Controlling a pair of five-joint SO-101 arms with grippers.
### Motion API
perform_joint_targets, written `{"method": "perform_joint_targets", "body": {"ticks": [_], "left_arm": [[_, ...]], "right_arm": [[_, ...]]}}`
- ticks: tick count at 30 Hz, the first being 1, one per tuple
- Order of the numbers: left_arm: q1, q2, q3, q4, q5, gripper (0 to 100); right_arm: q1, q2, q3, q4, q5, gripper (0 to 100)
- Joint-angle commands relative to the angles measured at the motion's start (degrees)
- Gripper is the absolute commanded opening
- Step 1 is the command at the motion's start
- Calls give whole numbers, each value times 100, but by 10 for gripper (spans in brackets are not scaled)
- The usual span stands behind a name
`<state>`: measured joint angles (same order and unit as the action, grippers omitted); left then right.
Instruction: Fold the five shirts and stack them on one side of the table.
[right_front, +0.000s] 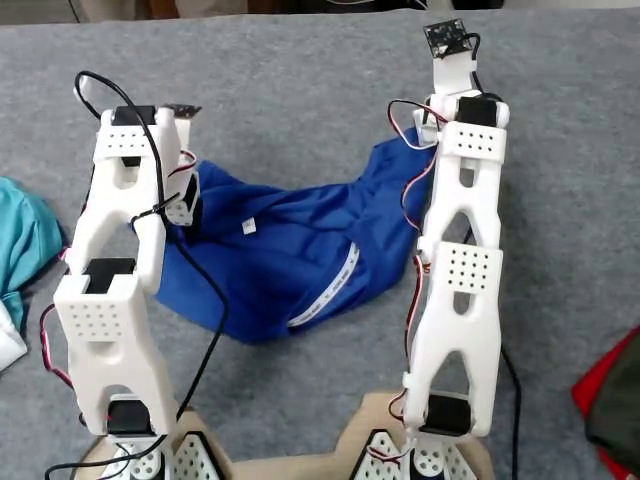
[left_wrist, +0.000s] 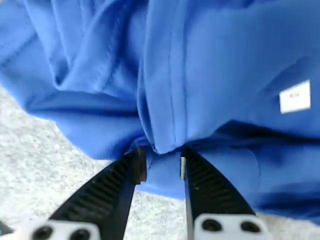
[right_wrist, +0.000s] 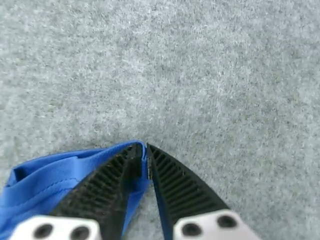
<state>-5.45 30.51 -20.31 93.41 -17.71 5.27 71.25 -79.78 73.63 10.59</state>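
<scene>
A crumpled blue shirt (right_front: 300, 250) lies in the middle of the grey table, pulled out between the two arms. My left gripper (right_front: 188, 205) sits at the shirt's left edge; in the left wrist view it (left_wrist: 161, 165) is part open around a bunched fold of the blue shirt (left_wrist: 210, 65), near a small white tag (left_wrist: 295, 96). My right gripper (right_front: 425, 132) is at the shirt's far right corner; in the right wrist view it (right_wrist: 146, 150) is shut on a thin edge of the blue shirt (right_wrist: 55, 170), low over the felt.
A teal shirt (right_front: 20, 240) and a bit of white cloth (right_front: 8, 345) lie at the left edge. A red and dark garment (right_front: 610, 400) pokes in at the right edge. Bare grey felt (right_front: 300, 80) stretches behind the arms.
</scene>
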Motion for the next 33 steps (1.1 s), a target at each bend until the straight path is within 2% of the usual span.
{"method": "perform_joint_targets", "body": {"ticks": [1,5,19,28,33], "left_arm": [[70,-365,-9,-167,202,156],[70,-356,-44,-176,492,216],[70,-356,404,-765,527,214],[70,-356,352,-774,527,20],[79,-400,299,-774,527,20]], "right_arm": [[101,-48,-286,-132,44,7],[101,-48,-286,-132,44,7],[110,-48,-286,-132,44,7],[110,-48,-286,-132,44,7],[101,-48,-286,-123,44,7]]}}
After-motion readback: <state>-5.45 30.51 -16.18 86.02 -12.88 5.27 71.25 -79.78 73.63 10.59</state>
